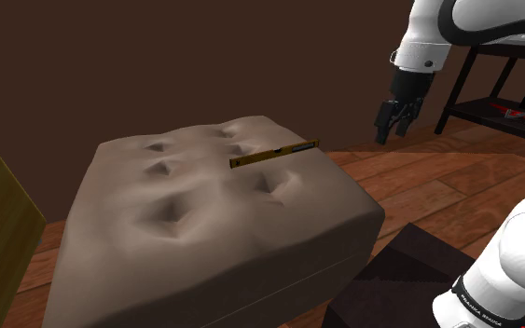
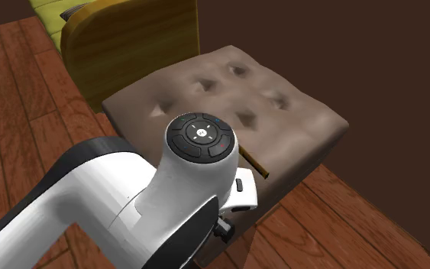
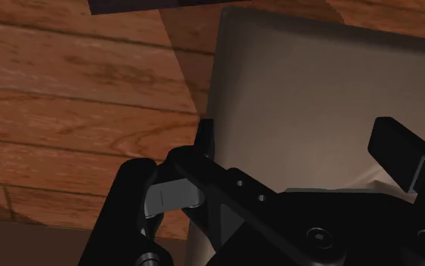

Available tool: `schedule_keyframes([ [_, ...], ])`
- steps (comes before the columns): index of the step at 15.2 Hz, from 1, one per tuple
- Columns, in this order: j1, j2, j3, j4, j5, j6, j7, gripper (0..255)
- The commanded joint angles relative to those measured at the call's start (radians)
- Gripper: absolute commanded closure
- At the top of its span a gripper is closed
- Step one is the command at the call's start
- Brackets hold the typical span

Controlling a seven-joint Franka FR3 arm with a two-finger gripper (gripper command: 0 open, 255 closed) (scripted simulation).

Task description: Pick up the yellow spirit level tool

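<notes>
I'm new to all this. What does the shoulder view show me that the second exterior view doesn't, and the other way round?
Shoulder view: the open black gripper raised in the air and holding nothing, the yellow spirit level lying full length, and a dark shelf rack behind. Second exterior view: a yellow-green cushion at the back, and the arm's round black joint cap up close, covering most of the level. Both: the tufted brown footstool under the level, the plank floor and the white arm.
</notes>
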Motion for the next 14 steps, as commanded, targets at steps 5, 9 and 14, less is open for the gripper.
schedule_keyframes([
  [5, 0.048, 0.162, -0.050, 0.071, -0.046, 0.078, -0.197, 0],
  [9, 0.095, 0.325, -0.084, 0.165, -0.073, 0.140, -0.385, 0],
  [14, 0.146, 0.524, -0.103, 0.303, -0.087, 0.193, -0.609, 0],
])
